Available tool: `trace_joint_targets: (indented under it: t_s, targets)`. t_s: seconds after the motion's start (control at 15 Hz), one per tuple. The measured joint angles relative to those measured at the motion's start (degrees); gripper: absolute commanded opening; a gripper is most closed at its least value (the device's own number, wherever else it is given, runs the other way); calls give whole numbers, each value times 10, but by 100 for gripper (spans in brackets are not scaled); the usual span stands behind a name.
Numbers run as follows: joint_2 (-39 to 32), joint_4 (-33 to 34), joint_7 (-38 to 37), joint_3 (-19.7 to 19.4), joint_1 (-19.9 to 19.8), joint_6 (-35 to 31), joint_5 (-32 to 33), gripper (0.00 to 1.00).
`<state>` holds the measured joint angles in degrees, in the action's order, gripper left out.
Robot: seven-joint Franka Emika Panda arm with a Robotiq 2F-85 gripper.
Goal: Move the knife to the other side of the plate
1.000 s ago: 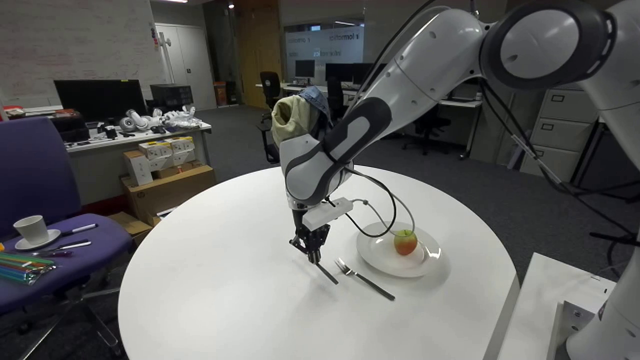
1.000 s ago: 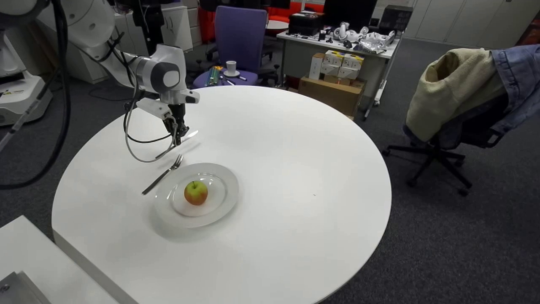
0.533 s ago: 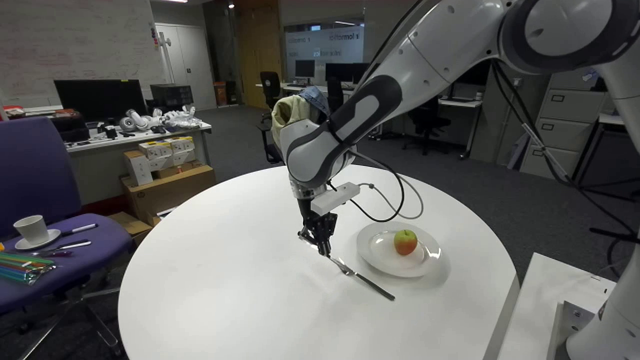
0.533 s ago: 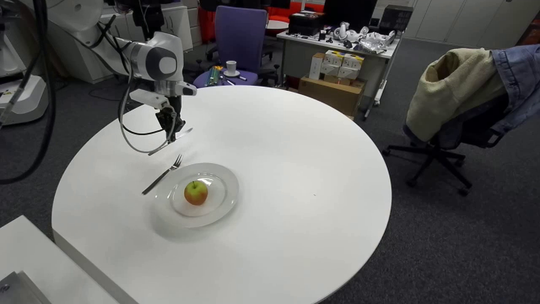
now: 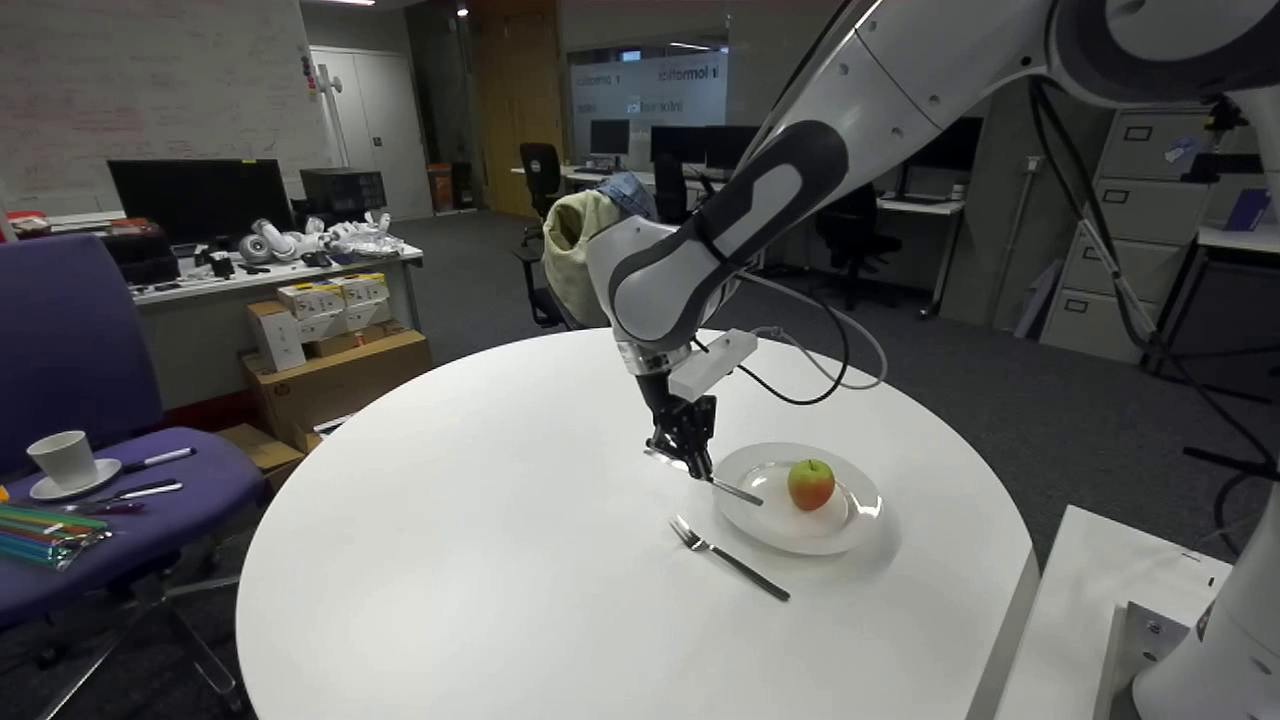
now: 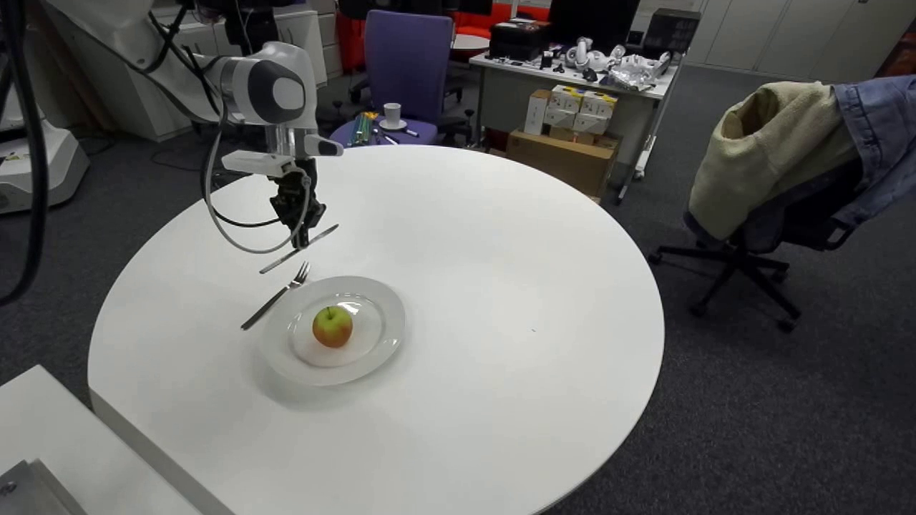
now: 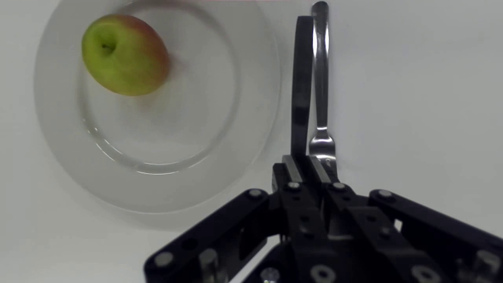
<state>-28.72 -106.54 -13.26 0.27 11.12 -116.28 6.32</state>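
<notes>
Knife: in an exterior view the knife [image 5: 738,492] looks lifted above the table [image 5: 480,540], held by the gripper [image 5: 703,474], one end seen across the plate [image 5: 800,540].
Crossing: I'd carry it high and level over the plate, then lower it beside the far rim.
Apple: in an exterior view the apple [image 6: 333,327] stands on the plate, the chief thing to clear.
Cable: a pale cable [image 6: 256,252] loops by the gripper; it might snag the apple.
Grip: in the wrist view the gripper is clamped tight, only the knife's thickness between its jaws; it could swivel if bumped.
Fork: the fork [image 7: 322,90] lies alongside the knife from this angle, near the plate; rising first should spare it.
</notes>
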Motion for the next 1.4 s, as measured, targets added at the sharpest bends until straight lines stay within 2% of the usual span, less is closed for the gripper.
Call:
trace_joint_targets:
  t_s: [0.47, 0.73, 1.13, 1.4]
  targets:
    - [58, -69, 14, -4, -17, -3, 26, 2]
    - [113, -125, 35, -4, -27, -40, 31, 2]
    - [195, -219, 79, -4, -65, -101, 18, 2]
    - [228, -262, 106, -7, -93, -106, 7, 2]
